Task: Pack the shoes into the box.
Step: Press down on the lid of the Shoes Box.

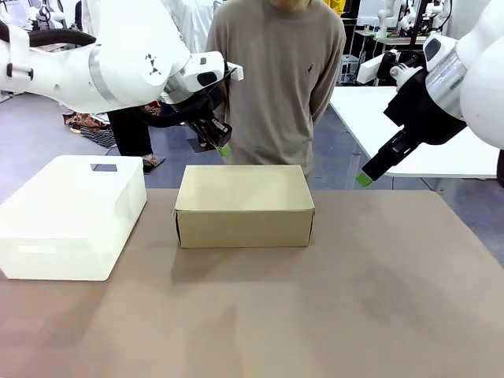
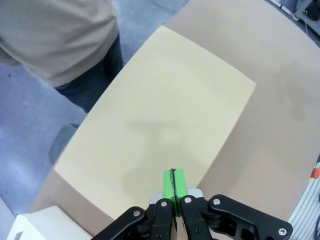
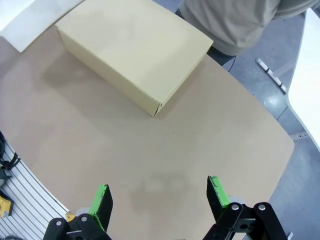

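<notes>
Item one, my left gripper (image 2: 173, 187): black two-finger claw with green pads pressed flat together, pinching nothing. I see it hanging above the far left edge of the tan-brown cardboard shoebox (image 1: 244, 205), clear of the lid, with a gap between.

Item two, my right gripper (image 3: 160, 200): same make, fingers spread wide and empty. It hovers over bare table at the right, well apart from the box, which lies ahead of it toward the middle.

Item three, the box: lid shut, flat on the brown table (image 1: 315, 315), set centrally with a long side facing me.

Item four, a larger white rounded box (image 1: 71, 213), just left of the shoebox, not touching it.

Item five, a person in a beige sweatshirt (image 1: 276, 71), standing at the far side directly behind the shoebox.

View notes: my left wrist camera gives the plain lid top with the gripper's faint shadow on it; my right wrist camera gives the box's corner seam and side wall; the front camera gives both arms and the white box in part.
</notes>
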Controlling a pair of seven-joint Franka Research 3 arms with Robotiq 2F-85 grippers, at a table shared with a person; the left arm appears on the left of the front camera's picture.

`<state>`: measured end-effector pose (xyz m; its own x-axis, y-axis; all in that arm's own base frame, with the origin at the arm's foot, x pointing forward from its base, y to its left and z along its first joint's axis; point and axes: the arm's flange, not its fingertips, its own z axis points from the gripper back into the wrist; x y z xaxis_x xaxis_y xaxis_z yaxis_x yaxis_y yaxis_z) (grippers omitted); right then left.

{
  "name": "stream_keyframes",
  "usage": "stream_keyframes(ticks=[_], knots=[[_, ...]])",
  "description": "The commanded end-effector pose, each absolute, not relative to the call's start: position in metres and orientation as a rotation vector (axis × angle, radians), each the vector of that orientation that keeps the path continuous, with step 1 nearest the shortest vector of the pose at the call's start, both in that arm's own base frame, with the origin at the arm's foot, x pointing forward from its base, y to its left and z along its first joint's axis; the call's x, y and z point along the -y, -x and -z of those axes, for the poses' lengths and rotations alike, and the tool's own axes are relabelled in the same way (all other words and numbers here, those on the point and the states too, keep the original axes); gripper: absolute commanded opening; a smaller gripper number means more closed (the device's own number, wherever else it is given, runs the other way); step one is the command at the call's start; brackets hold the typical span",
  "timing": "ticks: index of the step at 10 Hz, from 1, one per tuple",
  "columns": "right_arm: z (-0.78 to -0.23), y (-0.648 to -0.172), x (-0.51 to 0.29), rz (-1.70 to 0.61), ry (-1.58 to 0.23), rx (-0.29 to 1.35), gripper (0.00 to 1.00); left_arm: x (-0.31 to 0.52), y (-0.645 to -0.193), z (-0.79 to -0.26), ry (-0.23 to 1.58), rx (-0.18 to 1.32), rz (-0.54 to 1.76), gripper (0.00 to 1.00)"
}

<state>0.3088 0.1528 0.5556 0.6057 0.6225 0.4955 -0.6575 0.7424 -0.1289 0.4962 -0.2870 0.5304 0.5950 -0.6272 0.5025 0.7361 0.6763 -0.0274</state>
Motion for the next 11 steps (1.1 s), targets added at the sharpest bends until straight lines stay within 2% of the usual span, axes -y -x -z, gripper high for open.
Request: stream_keyframes(ticks=[1,6,11], knots=[[-0.559,-0.311,-0.155,-0.742,-0.075,0.534,1.0,0.278,-0.488,-0.533,0.228,0.503,0.818,0.0],[-0.559,-0.311,-0.155,-0.742,-0.075,0.534,1.0,0.285,-0.493,-0.537,0.239,0.496,0.802,0.0],[-0.566,-0.294,-0.154,-0.736,-0.092,0.652,1.0,0.316,-0.528,-0.527,0.306,0.346,0.661,0.0]])
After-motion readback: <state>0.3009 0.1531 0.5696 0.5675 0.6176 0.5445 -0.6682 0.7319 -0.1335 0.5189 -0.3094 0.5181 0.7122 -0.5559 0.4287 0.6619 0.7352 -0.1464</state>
